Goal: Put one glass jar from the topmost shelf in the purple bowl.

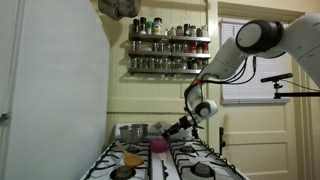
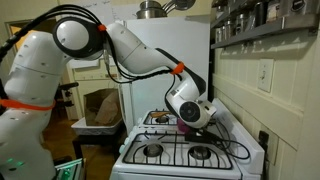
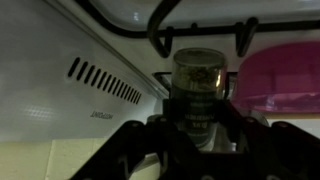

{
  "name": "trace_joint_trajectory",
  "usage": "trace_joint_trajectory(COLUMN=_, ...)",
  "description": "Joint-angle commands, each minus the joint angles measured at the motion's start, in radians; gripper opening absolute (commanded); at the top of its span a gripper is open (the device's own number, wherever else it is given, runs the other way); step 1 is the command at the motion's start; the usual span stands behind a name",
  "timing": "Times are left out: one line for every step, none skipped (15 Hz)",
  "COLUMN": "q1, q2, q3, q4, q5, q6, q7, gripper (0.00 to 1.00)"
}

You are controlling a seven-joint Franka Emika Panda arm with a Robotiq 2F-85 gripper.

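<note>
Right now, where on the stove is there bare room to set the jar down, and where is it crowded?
Bare: the burner grates on the arm's side of the purple bowl. Crowded: the other side, where the silver pot and orange-brown item sit by the bowl. The gripper holds the glass jar beside it.

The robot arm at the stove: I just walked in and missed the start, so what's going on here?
The arm's gripper is shut on a glass jar, clamped between its fingers in the wrist view. It is low over the stove, close beside the purple bowl. The jar is not in the bowl yet. Other jars stand on the topmost shelf of the wall rack.
</note>
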Motion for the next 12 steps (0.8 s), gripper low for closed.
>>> trace_joint_trajectory(q1=0.003, q2=0.008, q3=0.006, q4=0.040, q5=-0.104, q6=0.050, q7=0.085, gripper=0.25)
trace_joint_trajectory(q1=0.001, q2=0.011, q3=0.010, q4=0.047, q5=-0.130, q6=0.050, q7=0.108, gripper=0.25)
trace_joint_trajectory(q1=0.000, q2=0.014, q3=0.013, q4=0.054, q5=-0.151, q6=0.055, q7=0.118, gripper=0.25)
trace_joint_trajectory(q1=-0.003, q2=0.015, q3=0.017, q4=0.058, q5=-0.169, q6=0.051, q7=0.132, gripper=0.25)
trace_joint_trajectory(q1=-0.003, q2=0.015, q3=0.018, q4=0.060, q5=-0.190, q6=0.052, q7=0.144, gripper=0.25)
trace_joint_trajectory(q1=-0.005, q2=0.014, q3=0.021, q4=0.062, q5=-0.206, q6=0.048, q7=0.154, gripper=0.25)
trace_joint_trajectory(q1=-0.005, q2=0.012, q3=0.023, q4=0.064, q5=-0.226, q6=0.051, q7=0.160, gripper=0.25)
trace_joint_trajectory(q1=-0.005, q2=0.003, q3=0.025, q4=0.061, q5=-0.247, q6=0.054, q7=0.170, gripper=0.25)
trace_joint_trajectory(q1=-0.002, q2=-0.012, q3=0.027, q4=0.053, q5=-0.268, q6=0.059, q7=0.179, gripper=0.25)
trace_joint_trajectory(q1=0.000, q2=-0.024, q3=0.030, q4=0.046, q5=-0.290, q6=0.062, q7=0.198, gripper=0.25)
trace_joint_trajectory(q1=0.009, q2=-0.048, q3=0.030, q4=0.031, q5=-0.329, q6=0.073, q7=0.231, gripper=0.25)
trace_joint_trajectory(q1=0.013, q2=-0.067, q3=0.033, q4=0.020, q5=-0.360, q6=0.086, q7=0.246, gripper=0.25)
